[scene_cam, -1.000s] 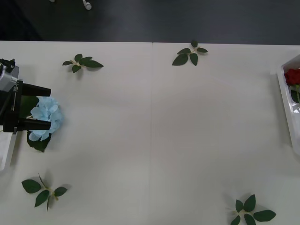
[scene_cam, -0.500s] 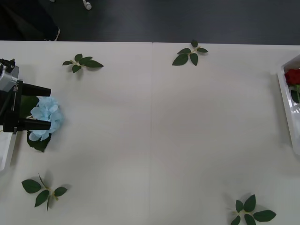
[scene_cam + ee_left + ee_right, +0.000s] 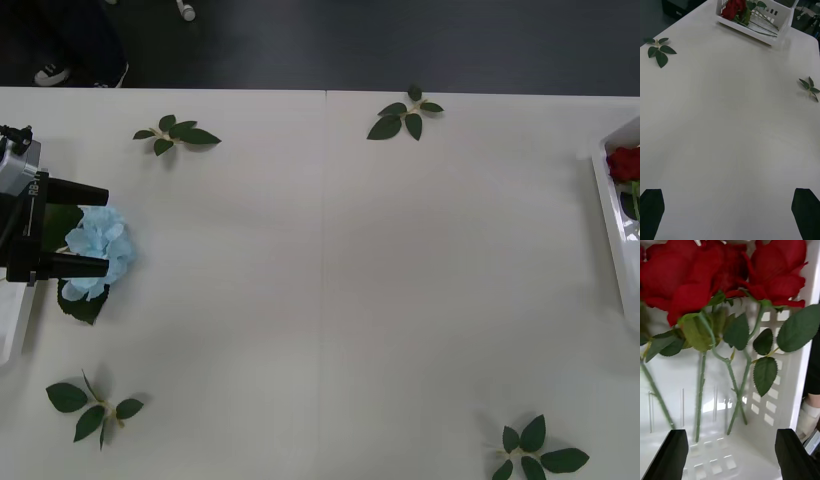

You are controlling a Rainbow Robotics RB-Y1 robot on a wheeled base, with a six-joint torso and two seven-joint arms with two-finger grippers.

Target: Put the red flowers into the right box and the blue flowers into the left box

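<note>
Blue flowers (image 3: 96,252), one pale cluster over dark leaves, on tabletop (image 3: 330,280) at left edge, below spread black fingers of left end effector (image 3: 88,227); leaf sprigs (image 3: 176,134) scattered around. Red flowers (image 3: 696,275) in right box (image 3: 805,337), right end effector (image 3: 730,455) spread above them

You are looking at an evenly, brightly lit white table (image 3: 330,280), with only soft, short shadows lying under the leaf sprigs (image 3: 178,134). Glare is washing out the box floor (image 3: 711,405) in the right wrist view, and the red flowers (image 3: 688,273) up close are blurring slightly.
</note>
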